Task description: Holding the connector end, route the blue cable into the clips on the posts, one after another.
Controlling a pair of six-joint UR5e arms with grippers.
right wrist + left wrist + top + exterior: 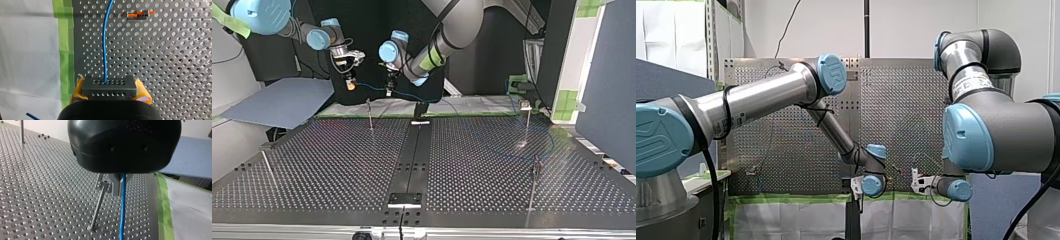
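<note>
Table (337, 165): perforated, posts (370, 114) standing well apart
Right gripper (110, 92): yellow pads (143, 91) pressed on the connector (109, 85), anchoring the end
Left gripper (120, 187): pinching the blue cable (122, 217) to steer it, just beside the post clip (103, 185) it likely enters next

Clearance about the far clip post (370, 115). Above it, the blue cable (372, 88) spans from the connector (109, 87) clamped in the right gripper (350, 84) to the left gripper (389, 90), barring passage. Three other posts (528, 122) stand well apart from it across bare perforated table (337, 165).
</note>
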